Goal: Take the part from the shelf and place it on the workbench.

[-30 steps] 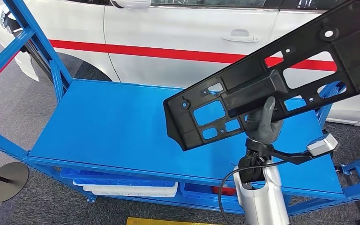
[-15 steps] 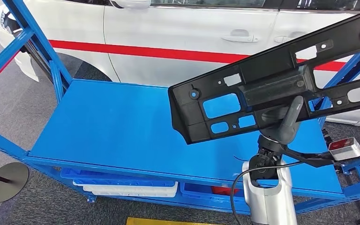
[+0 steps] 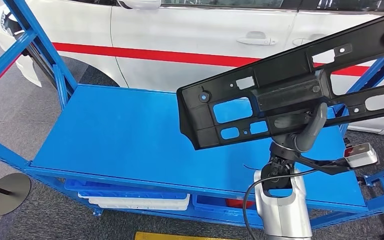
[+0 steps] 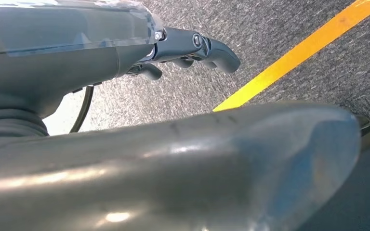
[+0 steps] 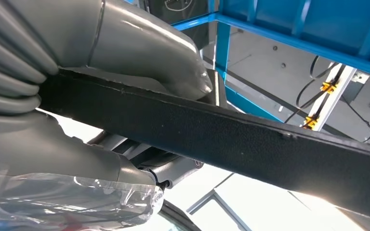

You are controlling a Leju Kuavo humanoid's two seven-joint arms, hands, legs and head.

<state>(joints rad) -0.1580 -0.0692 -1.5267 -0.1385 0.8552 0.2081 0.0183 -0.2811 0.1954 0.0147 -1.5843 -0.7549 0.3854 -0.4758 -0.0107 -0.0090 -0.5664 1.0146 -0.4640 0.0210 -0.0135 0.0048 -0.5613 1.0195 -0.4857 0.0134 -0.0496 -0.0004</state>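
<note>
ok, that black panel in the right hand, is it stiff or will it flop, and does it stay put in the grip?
The panel probably is stiff: it juts far to both sides of the right hand with no visible sag. Likely light for its size, being thin with many cut-outs. Held near its middle at one edge, it could twist in the grip; the thumb clamps a narrow rim.

black part [image 3: 290, 95], blue workbench [image 3: 125, 135] (car [image 3: 195, 40] seemingly white, red-striped)

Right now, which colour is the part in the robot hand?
Black; the part shows best in the head view.
</note>
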